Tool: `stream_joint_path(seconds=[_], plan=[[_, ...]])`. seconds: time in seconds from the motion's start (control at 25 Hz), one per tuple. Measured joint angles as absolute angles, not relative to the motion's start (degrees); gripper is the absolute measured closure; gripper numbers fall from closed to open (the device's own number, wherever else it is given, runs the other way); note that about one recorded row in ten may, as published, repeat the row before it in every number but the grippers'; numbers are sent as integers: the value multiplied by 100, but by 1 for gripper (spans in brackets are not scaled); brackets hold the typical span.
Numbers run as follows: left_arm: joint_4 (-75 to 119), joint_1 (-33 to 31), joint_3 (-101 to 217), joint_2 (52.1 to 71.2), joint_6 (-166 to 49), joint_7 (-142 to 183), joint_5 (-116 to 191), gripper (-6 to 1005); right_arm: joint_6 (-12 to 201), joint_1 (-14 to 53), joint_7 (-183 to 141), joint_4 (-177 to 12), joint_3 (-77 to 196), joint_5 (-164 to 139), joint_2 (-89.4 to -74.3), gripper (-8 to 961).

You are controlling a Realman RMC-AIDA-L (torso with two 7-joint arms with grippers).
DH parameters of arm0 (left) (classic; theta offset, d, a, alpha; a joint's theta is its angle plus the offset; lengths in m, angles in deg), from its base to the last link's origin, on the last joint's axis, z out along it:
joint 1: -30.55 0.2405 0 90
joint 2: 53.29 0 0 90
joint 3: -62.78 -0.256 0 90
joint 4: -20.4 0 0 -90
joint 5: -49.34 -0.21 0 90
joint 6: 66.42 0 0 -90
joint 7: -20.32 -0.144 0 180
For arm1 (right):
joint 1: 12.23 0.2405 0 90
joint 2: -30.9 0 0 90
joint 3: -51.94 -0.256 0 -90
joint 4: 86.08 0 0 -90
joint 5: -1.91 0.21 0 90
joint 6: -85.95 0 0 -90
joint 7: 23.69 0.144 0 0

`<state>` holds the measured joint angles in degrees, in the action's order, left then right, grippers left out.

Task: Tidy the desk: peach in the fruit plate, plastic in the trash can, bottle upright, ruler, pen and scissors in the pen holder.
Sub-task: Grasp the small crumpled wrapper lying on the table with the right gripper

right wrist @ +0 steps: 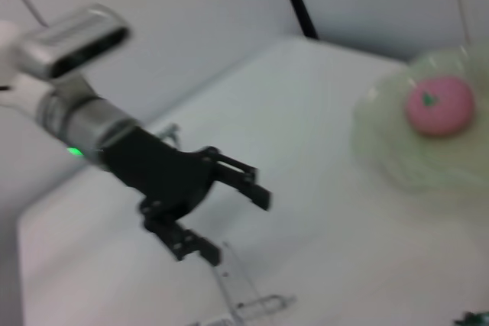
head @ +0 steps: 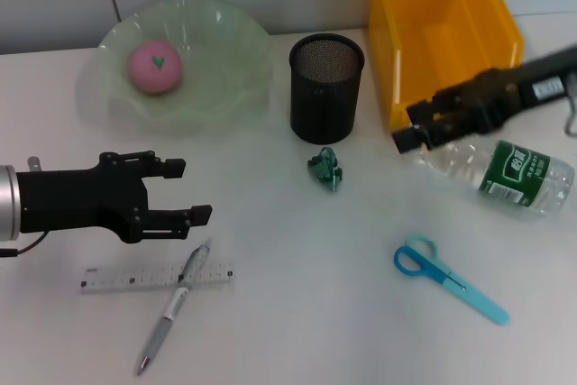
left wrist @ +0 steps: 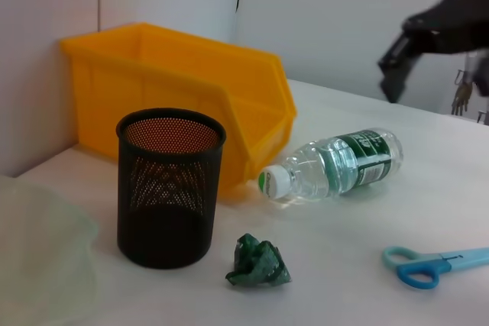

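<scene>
A pink peach lies in the pale green fruit plate at the back left. The black mesh pen holder stands mid-table, with a crumpled green plastic scrap just in front of it. Beside the yellow trash can, a clear bottle with a green label lies on its side. My right gripper hangs open by its cap end. Blue scissors lie front right. My left gripper is open and empty, just above the clear ruler and the pen.
The pen lies slanted across the ruler's right end. The wall runs close behind the plate and the trash can. Bare white tabletop lies between the pen and the scissors.
</scene>
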<state>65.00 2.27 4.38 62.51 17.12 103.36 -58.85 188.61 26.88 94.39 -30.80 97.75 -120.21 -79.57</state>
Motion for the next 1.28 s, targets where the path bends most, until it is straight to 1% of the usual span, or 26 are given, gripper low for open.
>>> stream_joint_path(seconds=[0.2,0.24,0.32,0.4,0.44,0.48,0.56,0.6,0.64,0.68,0.72,0.8,0.84,0.88,1.0,1.04,1.28], plan=[[6499,242,450,6282,1717,10279,-5880,184,18747,3511,10517,-2930,9988,-13065,-7929,164],[6499,242,451,6284,1717,10271,-5880,184,18697,3813,10737,-2954,10142,-13497,-7946,165],[6499,247,463,6305,1717,10228,-5878,184,18656,3919,10834,-2957,10230,-13666,-7959,165],[6500,249,474,6312,1717,10216,-5877,184,18552,4122,11032,-2976,10498,-14006,-8007,165],[6500,244,478,6319,1717,10215,-5876,184,18447,4266,11156,-3027,10752,-14199,-8060,165],[6500,244,478,6319,1717,10215,-5876,184,18447,4266,11156,-3027,10752,-14199,-8060,165],[6501,238,478,6328,1719,10214,-5876,185,18285,4411,11252,-3108,11010,-14424,-8142,165],[6502,237,478,6331,1721,10214,-5876,185,18200,4466,11265,-3142,11085,-14545,-8207,165],[6503,230,478,6340,1724,10214,-5876,185,18060,4554,11264,-3199,11144,-14757,-8346,165],[6503,230,478,6340,1724,10214,-5876,185,18060,4554,11264,-3199,11144,-14757,-8346,165],[6504,228,478,6342,1725,10214,-5876,185,17978,4593,11234,-3247,11192,-14839,-8424,165],[6505,226,477,6344,1725,10214,-5876,185,17822,4629,11203,-3319,11320,-14891,-8516,166],[6505,222,477,6344,1726,10214,-5876,185,17583,4626,11199,-3368,11493,-14906,-8608,166],[6505,222,477,6344,1726,10214,-5876,185,17583,4626,11199,-3368,11493,-14906,-8608,166],[6505,217,477,6344,1726,10214,-5876,185,17241,4598,11200,-3459,11719,-14918,-8710,166],[6505,217,477,6343,1726,10214,-5876,185,17010,4591,11191,-3580,11821,-14929,-8774,166],[6505,221,477,6343,1724,10214,-5876,185,16380,4588,11156,-3987,12067,-14936,-8821,167]])
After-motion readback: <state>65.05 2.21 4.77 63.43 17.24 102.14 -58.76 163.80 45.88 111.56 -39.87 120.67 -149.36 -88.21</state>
